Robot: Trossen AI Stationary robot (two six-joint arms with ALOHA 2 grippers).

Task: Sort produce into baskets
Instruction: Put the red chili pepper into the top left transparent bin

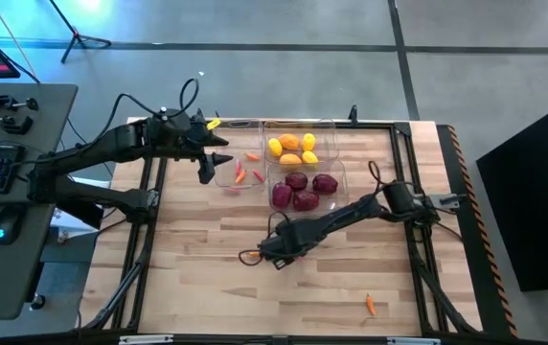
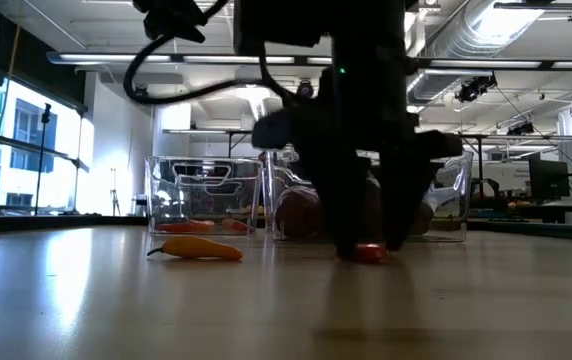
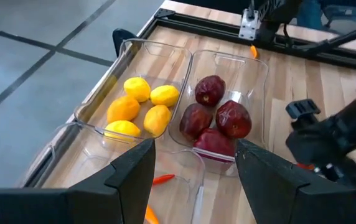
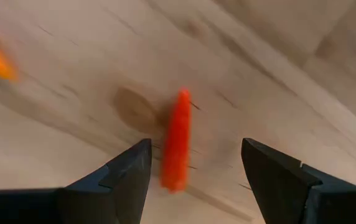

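Lab: exposed ducts [image 2: 526, 40], workbenches [image 2: 556, 205].

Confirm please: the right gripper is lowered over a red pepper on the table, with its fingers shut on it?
Not quite. The right gripper is lowered over the red pepper on the table, but its fingers are open, one each side of it, as the right wrist view shows.
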